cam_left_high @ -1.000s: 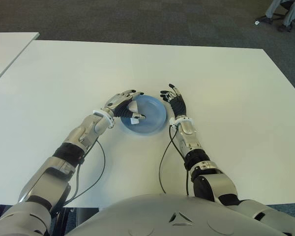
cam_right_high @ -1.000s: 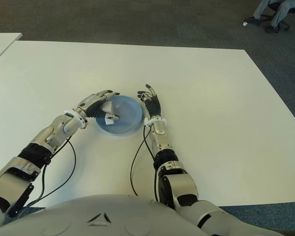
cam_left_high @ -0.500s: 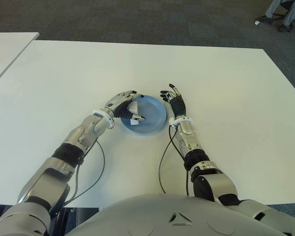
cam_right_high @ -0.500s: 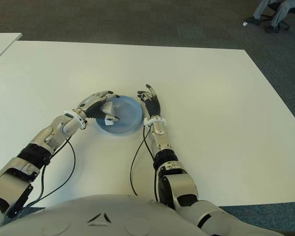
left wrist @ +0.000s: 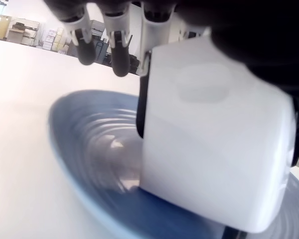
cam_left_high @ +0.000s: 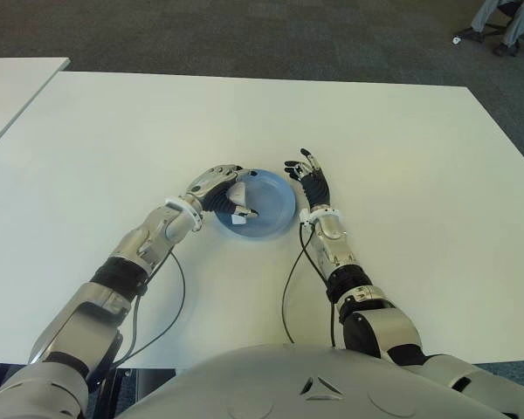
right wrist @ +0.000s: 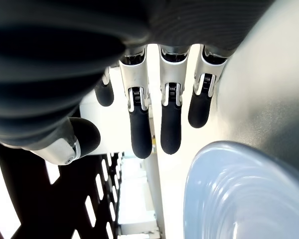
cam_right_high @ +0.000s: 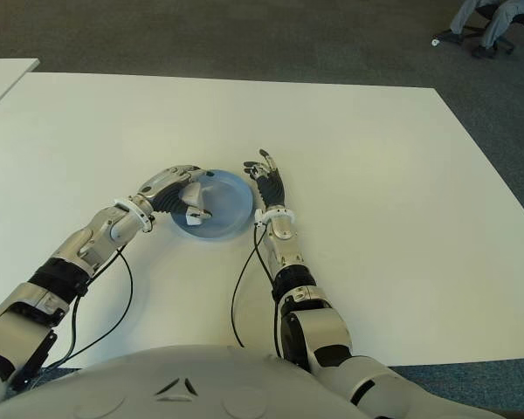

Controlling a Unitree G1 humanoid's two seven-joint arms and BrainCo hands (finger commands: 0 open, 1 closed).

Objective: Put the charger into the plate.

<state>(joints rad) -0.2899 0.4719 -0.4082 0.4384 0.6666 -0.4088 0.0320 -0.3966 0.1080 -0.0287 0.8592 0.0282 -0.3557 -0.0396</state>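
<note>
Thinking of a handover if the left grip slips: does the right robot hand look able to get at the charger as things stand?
Probably yes. The right robot hand is open beside the plate, on its right. The charger sits across the plate, but the left robot hand grips it, leaving little surface free.

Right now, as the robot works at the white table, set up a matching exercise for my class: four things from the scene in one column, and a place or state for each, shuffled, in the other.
Things:
1. charger
2. plate
3. left hand
4. right hand

Places or states:
A. blue, on the table between the two hands
B. open, holding nothing, beside the plate's right rim
C. white, gripped over the plate's left part
D. closed around the charger

Pairs: 1-C, 2-A, 3-D, 4-B
</note>
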